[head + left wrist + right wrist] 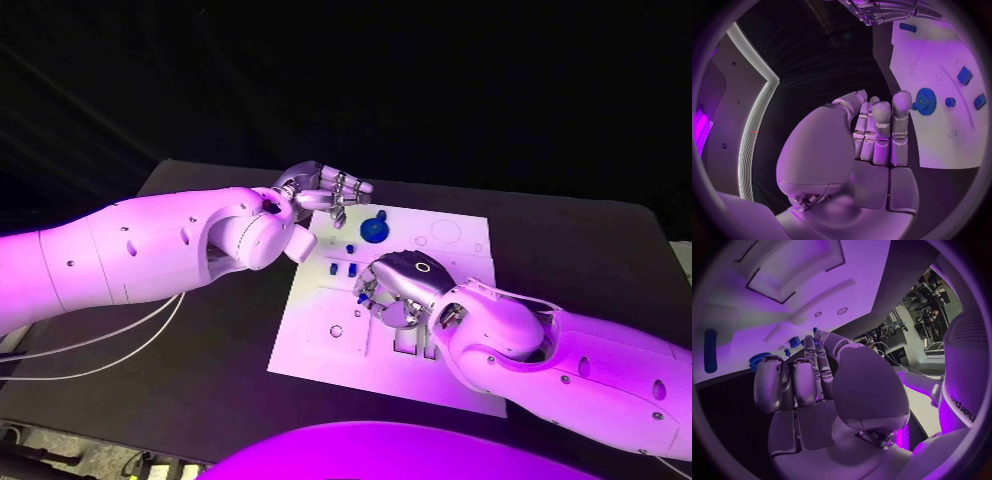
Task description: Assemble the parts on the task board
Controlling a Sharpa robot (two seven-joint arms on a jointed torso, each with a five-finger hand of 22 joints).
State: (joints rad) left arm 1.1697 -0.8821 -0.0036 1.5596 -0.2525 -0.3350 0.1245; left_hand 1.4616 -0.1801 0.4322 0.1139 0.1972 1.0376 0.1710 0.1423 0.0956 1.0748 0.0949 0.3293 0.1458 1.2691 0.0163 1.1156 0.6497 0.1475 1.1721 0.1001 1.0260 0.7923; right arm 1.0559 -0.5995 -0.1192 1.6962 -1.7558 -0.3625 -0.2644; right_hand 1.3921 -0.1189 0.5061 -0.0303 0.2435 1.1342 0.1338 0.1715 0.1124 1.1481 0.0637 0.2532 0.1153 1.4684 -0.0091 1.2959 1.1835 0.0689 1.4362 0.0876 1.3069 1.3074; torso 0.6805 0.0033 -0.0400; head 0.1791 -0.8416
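The white task board lies mid-table, also in the left wrist view. A blue gear sits near its far edge, with small blue parts closer to me. My left hand hovers at the board's far left corner, fingers drawn together against the thumb with nothing in them. My right hand hovers well above the board's middle. Its thumb and a finger pinch a small blue part above the board's surface.
A long blue piece lies on the board beyond the gear. Rectangular recesses are cut in the board's near part, beside my right wrist. White cables trail over the black table at the left.
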